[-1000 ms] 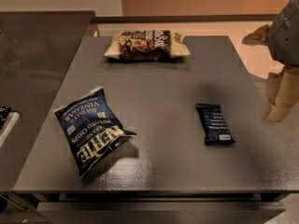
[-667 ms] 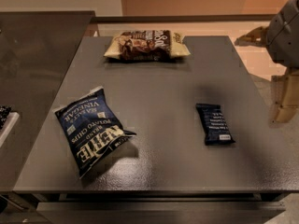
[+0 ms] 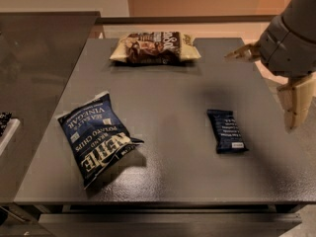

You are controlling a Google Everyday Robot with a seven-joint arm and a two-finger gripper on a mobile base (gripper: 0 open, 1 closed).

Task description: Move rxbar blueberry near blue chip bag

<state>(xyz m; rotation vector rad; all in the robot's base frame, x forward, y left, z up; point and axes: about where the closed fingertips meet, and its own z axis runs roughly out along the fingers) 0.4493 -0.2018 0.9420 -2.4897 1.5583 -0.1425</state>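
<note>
**Thin bar, long carry: where this could slip**

The blue chip bag (image 3: 96, 142) lies puffy at 8 o'clock on the table (image 3: 168, 98). A careless release could drop the bar onto it or shove it. The tan-and-brown snack bag (image 3: 155, 47) sits at 12 o'clock, out of the path. The rxbar blueberry (image 3: 227, 131) lies flat at 4 o'clock, well apart from the chip bag. Being thin, it may skid rather than lift. The gripper (image 3: 260, 92) hovers at 3 o'clock, fingers spread wide, holding nothing. A misjudged descent could strike the table.

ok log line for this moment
claw: open, empty, at right edge of table | bar: flat, untouched, right of centre | chip bag: front left, apart from bar | phase: pre-grasp
</note>
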